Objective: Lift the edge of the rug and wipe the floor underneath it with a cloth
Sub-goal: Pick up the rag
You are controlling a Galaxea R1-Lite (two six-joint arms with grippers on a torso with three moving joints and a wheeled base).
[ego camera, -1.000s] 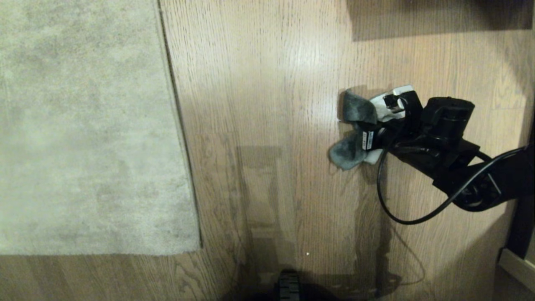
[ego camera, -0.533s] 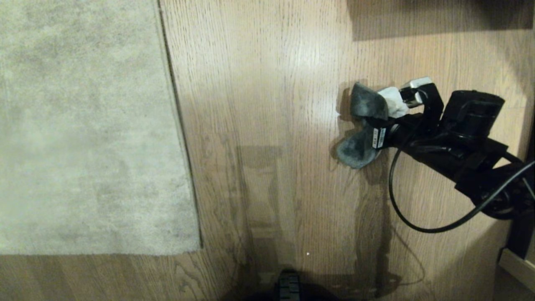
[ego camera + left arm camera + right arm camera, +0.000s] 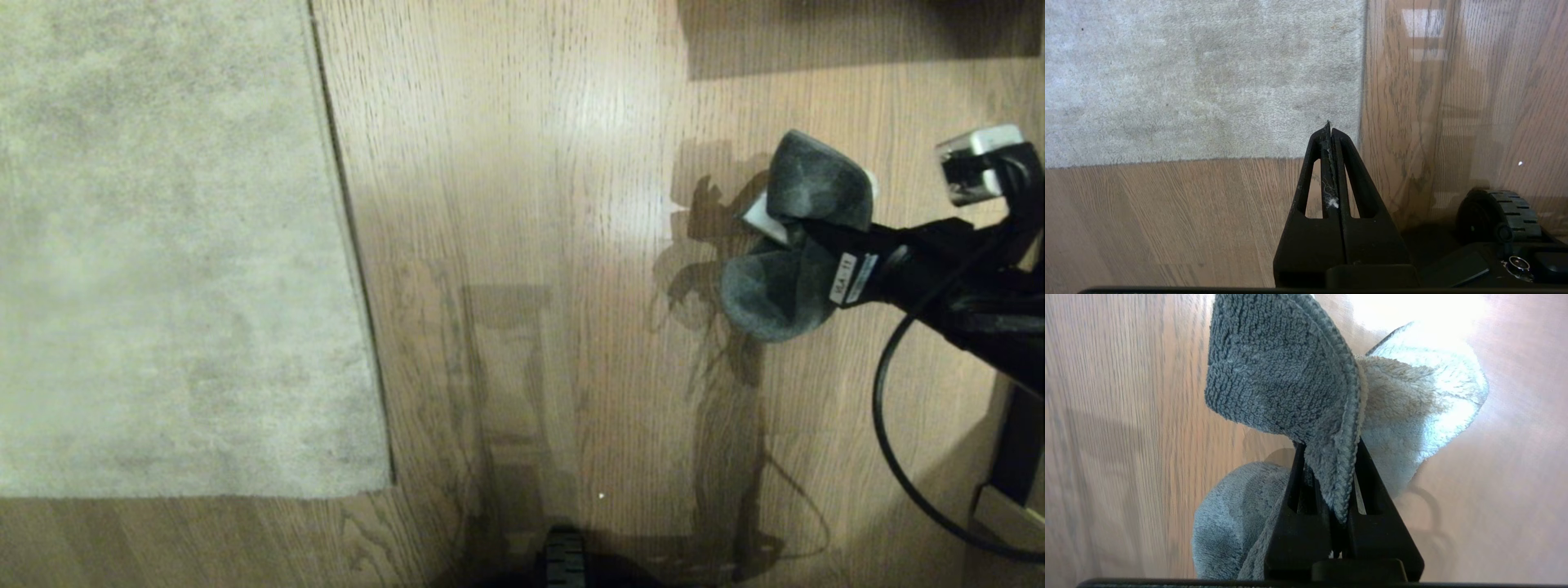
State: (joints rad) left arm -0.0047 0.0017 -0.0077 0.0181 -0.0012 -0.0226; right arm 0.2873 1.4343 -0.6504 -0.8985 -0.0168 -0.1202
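Your right gripper (image 3: 804,237) pinches the cloth (image 3: 796,245) above the floor (image 3: 531,204) — well apart from the rug edge (image 3: 347,245), which lies flat. Your left gripper (image 3: 1329,130) hangs over the rug's corner, fingers pressed together, holding nothing.

- a small white label (image 3: 849,278) on the right gripper (image 3: 804,245), just behind the fingers; dark print, seemingly "VLA" and "11", only partly legible
- no other readable text

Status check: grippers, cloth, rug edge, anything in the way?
Right gripper shut on cloth, above floor. Left gripper shut, empty. Rug edge flat. Nothing between.
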